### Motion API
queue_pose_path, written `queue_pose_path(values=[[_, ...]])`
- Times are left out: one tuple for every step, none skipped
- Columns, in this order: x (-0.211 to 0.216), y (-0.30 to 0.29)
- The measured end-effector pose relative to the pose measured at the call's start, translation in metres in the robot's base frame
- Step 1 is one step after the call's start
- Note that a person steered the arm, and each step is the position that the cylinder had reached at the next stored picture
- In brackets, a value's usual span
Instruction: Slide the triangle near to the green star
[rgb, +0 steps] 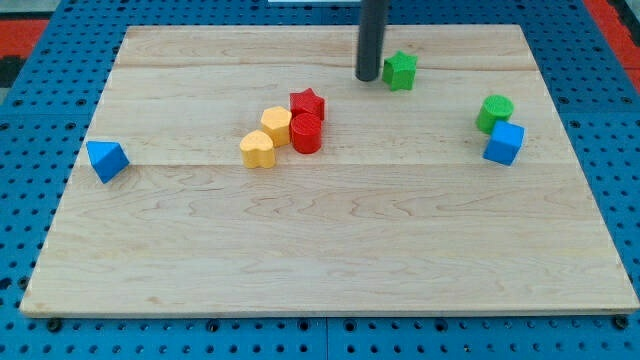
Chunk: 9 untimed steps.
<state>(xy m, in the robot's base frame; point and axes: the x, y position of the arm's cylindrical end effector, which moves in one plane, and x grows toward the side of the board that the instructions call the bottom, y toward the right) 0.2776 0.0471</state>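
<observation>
A blue triangle (106, 159) lies at the view's left edge of the wooden board (330, 250). A green star (400, 70) sits near the view's top, right of centre. My tip (368, 77) rests on the board just left of the green star, close to it, and far to the right of the blue triangle.
A cluster sits mid-board: a red star (308, 103), a red cylinder (306, 133), a yellow hexagon (276, 123) and a yellow heart (257, 149). At the view's right, a green cylinder (494, 112) touches a blue cube (504, 143).
</observation>
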Motion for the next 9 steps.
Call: queue_pose_path(values=[[-0.014,0.041],[0.018,0.098],[0.046,0.086],[-0.027,0.031],[-0.032,-0.114],[0.032,-0.233],[0.108,-0.289],[0.147,-0.324],[0.2,-0.249]])
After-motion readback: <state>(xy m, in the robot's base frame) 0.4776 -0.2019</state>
